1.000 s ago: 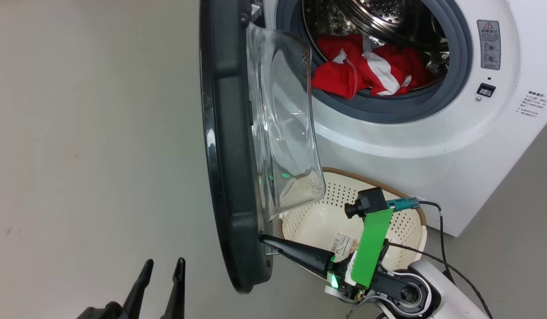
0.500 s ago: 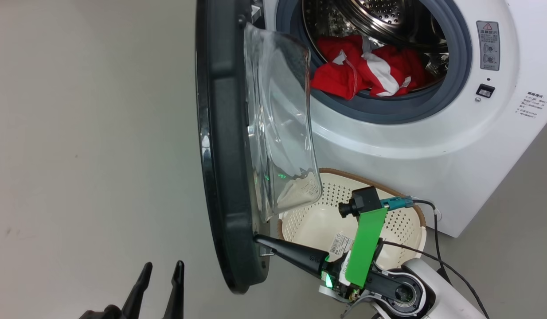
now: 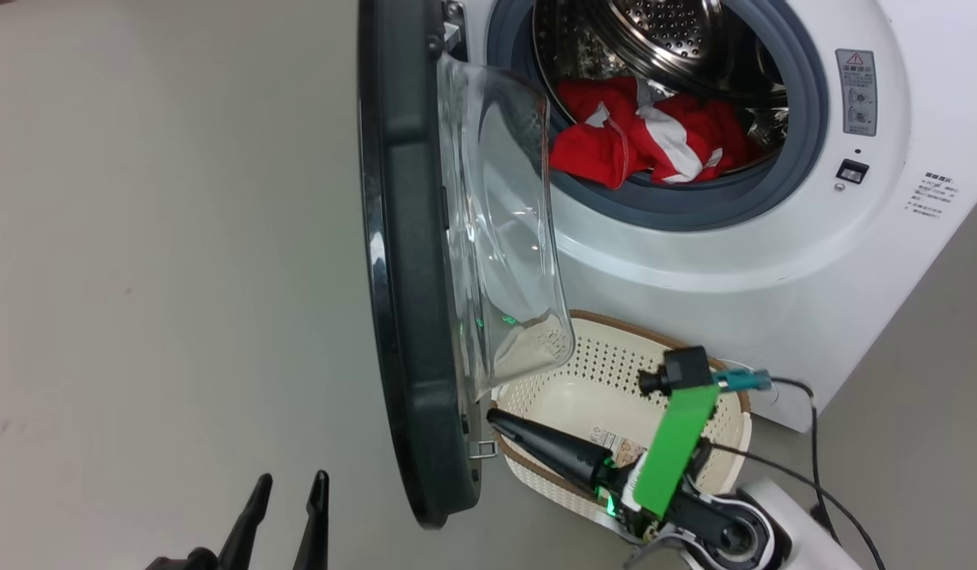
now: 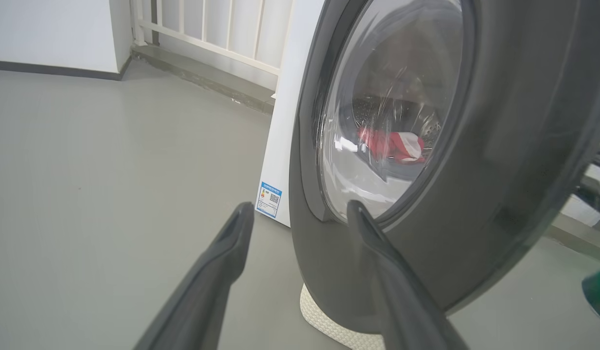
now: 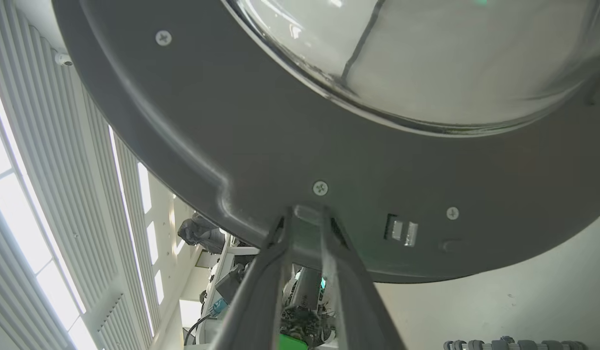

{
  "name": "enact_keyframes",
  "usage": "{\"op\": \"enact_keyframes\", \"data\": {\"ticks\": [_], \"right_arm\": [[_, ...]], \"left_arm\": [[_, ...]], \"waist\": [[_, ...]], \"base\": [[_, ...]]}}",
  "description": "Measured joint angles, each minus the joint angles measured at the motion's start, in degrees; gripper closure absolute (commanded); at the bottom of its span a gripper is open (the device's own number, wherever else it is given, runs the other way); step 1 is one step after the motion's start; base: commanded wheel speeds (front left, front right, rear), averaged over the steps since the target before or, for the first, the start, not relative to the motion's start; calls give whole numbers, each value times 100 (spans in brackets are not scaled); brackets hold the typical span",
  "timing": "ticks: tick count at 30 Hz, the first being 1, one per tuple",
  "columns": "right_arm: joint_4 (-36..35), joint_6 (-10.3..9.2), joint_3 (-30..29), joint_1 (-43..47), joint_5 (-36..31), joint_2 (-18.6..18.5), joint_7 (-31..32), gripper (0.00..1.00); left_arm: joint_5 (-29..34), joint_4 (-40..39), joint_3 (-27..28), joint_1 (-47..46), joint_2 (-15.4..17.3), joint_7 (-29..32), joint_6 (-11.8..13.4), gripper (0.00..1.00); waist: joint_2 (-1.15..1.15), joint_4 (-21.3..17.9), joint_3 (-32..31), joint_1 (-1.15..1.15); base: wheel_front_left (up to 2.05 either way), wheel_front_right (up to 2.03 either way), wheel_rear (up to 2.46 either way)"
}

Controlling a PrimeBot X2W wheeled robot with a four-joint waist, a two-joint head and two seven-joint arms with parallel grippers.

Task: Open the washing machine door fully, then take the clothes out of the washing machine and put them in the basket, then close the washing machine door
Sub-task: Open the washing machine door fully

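**The washing machine door [image 3: 409,277] stands open**

Lower left: my left gripper [image 3: 294,476], wide. Lower centre: my right gripper [image 3: 495,416], fingers narrow, at the door's lower rim; I cannot tell if it grips. Behind: the basket [image 3: 615,323]. Top: red clothes [image 3: 639,142] inside the washing machine [image 3: 694,261].

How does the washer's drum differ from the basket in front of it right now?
The drum is shiny steel; the basket is cream plastic with a brown rim. The drum holds the red-and-white clothes; the basket's visible part shows only a paper label. The drum faces forward; the basket opens upward, on the floor. Both are perforated.
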Motion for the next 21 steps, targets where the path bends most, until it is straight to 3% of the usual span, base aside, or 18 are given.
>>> {"op": "enact_keyframes", "data": {"ticks": [9, 21], "right_arm": [[97, 0, -460, 587, -291, 0, -278, 0], [337, 0, -675, 1290, -632, -281, -851, 0]], "left_arm": [[35, 112, -16, 1, 1, 0, -7, 0], [44, 196, -44, 2, 3, 0, -10, 0]], "waist": [[0, -63, -78, 0], [0, -134, -179, 0]], "base": [[0, 0, 0], [0, 0, 0]]}}
